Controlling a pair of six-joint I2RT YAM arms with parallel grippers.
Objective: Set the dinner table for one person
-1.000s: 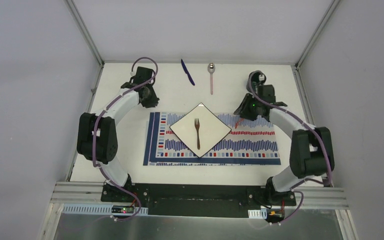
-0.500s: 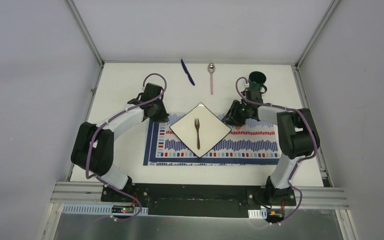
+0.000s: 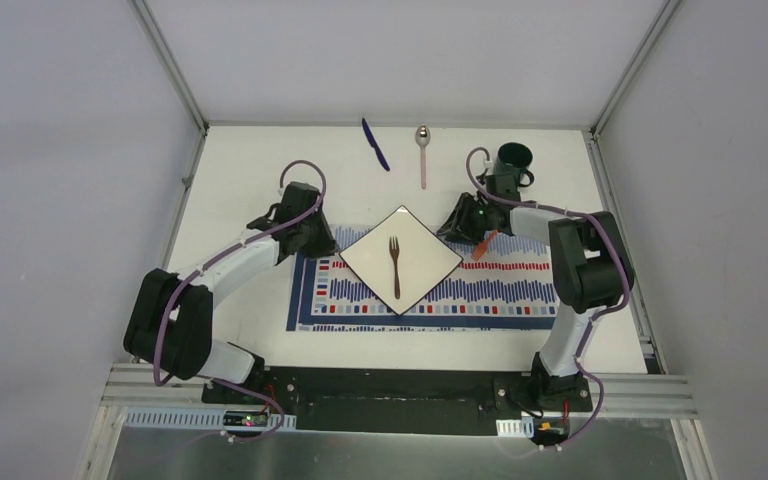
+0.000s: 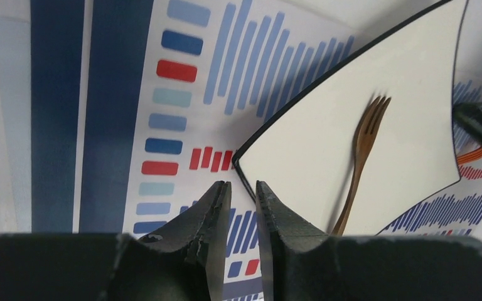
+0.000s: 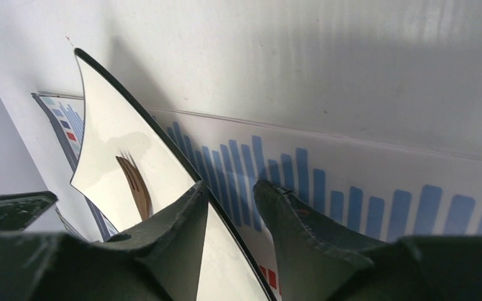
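Observation:
On the white dinner table (image 3: 240, 180) lies a striped placemat (image 3: 480, 295) with a square white plate (image 3: 422, 262) set corner-on. A brown fork (image 3: 395, 265) rests on the plate. My left gripper (image 3: 325, 243) sits low at the plate's left corner; in the left wrist view its jaws (image 4: 243, 185) stand a narrow gap apart, holding nothing, with the plate (image 4: 326, 138) corner just ahead. My right gripper (image 3: 457, 228) is at the plate's right edge. It (image 5: 229, 186) is open and straddles the dark rim of the plate (image 5: 110, 150), one finger over the plate, the other over the placemat (image 5: 326, 182).
A blue knife (image 3: 375, 144) and a metal spoon (image 3: 423, 150) lie at the table's far edge. A dark green mug (image 3: 513, 160) stands at the back right, just behind the right arm. A small orange strip (image 3: 482, 244) lies on the mat beside the right gripper.
Both arms have swung in from the back of the table to the plate's left and right corners, uncovering the mug. The left jaws have parted slightly.

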